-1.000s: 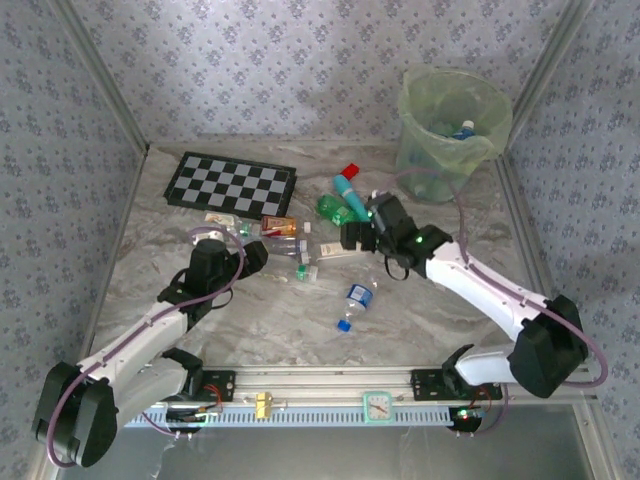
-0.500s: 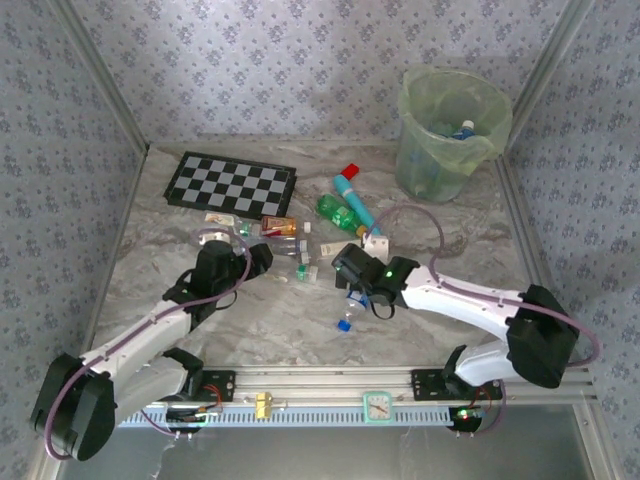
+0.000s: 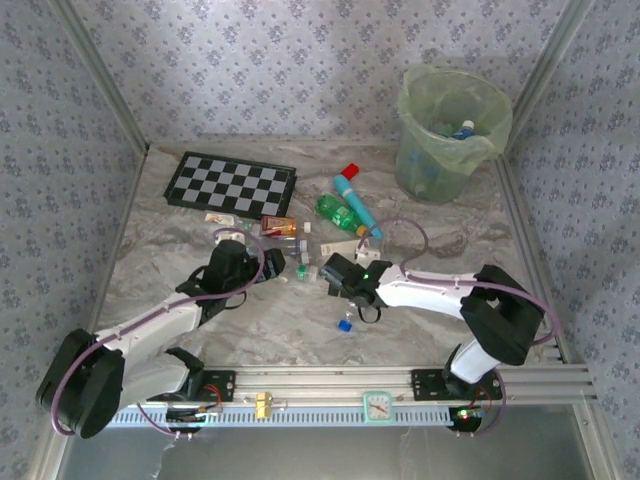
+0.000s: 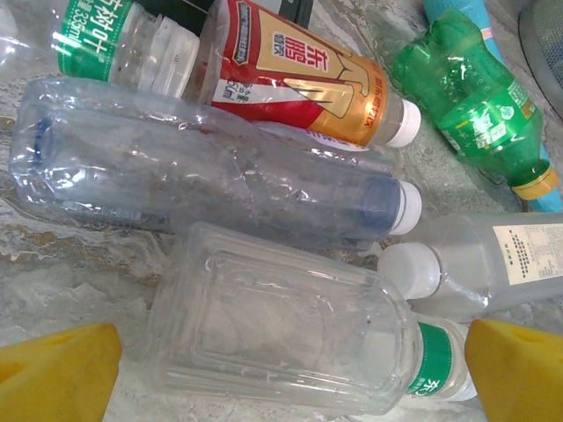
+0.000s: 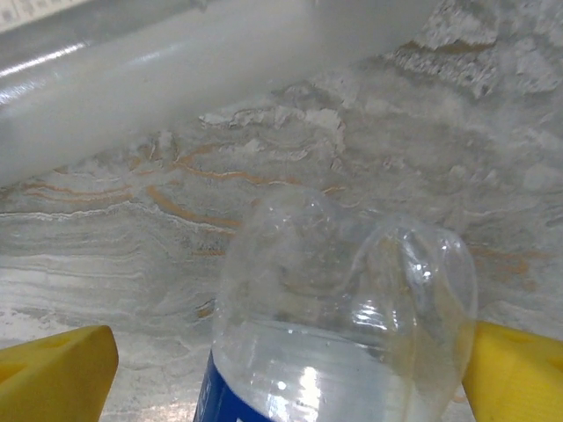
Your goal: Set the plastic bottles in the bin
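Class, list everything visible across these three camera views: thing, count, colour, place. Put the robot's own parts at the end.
bin: one, pale green, far right corner
bottle in bin: one, blue cap, inside bin
chessboard: one, black-and-white, far left
teal tube: one, teal, red cap, centre
green bottle: one, green, beside the tube
orange-label bottle: one, orange-red label, centre pile
clear bottles: four, clear, centre pile
blue-label bottle: one, clear, near centre
clock: one, teal frame, front rail
table: one, grey marble, beneath all
left gripper: one, yellow fingers, open astride a clear bottle
right gripper: one, yellow fingers, open astride the blue-label bottle
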Controlling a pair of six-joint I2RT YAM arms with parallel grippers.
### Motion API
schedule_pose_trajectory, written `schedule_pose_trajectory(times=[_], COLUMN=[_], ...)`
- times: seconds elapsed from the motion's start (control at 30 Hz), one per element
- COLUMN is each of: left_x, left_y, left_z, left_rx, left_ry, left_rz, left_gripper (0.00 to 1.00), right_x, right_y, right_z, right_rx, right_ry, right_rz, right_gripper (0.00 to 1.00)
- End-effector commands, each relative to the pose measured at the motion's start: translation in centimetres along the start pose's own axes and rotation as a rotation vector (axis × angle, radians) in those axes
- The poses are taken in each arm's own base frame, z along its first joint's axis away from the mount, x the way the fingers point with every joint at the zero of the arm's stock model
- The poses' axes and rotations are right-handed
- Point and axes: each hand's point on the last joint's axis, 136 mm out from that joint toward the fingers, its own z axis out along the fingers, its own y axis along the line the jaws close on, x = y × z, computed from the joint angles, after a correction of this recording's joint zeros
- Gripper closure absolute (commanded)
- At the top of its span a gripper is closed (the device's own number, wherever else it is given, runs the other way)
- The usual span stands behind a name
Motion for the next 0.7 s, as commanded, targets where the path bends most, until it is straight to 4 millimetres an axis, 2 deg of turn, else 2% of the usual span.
schedule_pose_trajectory(times=[0.0,0.2,0.4,0.67], left_x=[-1.97,-2.02,-2.04,-2.41], left_y=[-2.09,-1.82,-1.73,-2.00], left_z=[-0.33,-0.49,-0.52,-0.39], left_rx=[0.055,0.039,0.034,0.034], left_ry=[-0.050,-0.053,-0.055,-0.060], left_rz=[-0.005,-0.002,-0.006,-0.004], left_gripper=[0.00,0.00,0.00,0.00], right_x=[0.79,1.11,0.94,0.69], right_y=[-0.41,-0.71,-1.04,-1.10], right_z=[1.00,1.64,1.56,1.14], right_rx=[0.015,0.029,0.031,0.016], right_ry=[0.030,0.045,0.033,0.024], right_rz=[0.035,0.050,0.056,0.059], right_gripper=[0.03,0.14,0.30,0.43])
